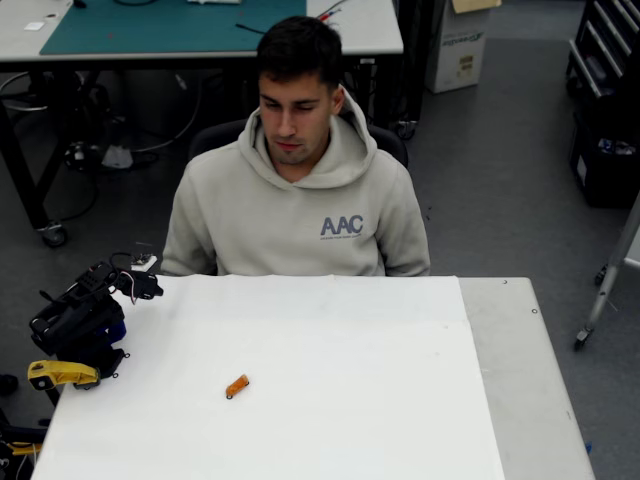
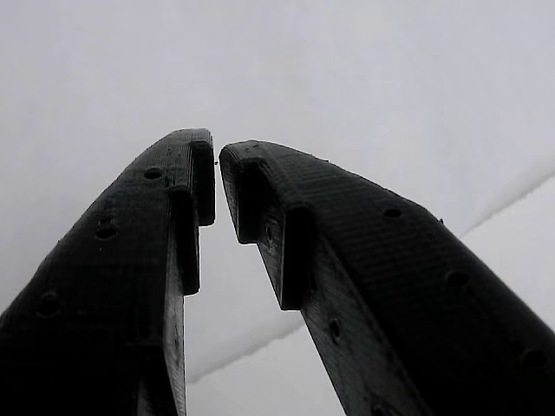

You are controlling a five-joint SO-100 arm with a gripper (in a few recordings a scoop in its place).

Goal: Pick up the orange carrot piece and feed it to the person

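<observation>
The orange carrot piece point(image 1: 237, 385) lies on the white table point(image 1: 350, 400), left of the middle and near the front, in the overhead view. The person point(image 1: 300, 200) sits behind the table's far edge in a light hooded sweatshirt, looking down. My black arm point(image 1: 85, 320) is folded up at the table's left edge, well to the left of the carrot piece. In the wrist view my gripper point(image 2: 217, 173) is shut, its two black fingertips almost touching with nothing between them, and only white table surface lies beyond.
A yellow part with a black end point(image 1: 60, 374) sits by the arm's base at the left edge. A grey strip of bare table point(image 1: 530, 380) runs along the right side. A desk with a green mat point(image 1: 170, 25) stands behind the person.
</observation>
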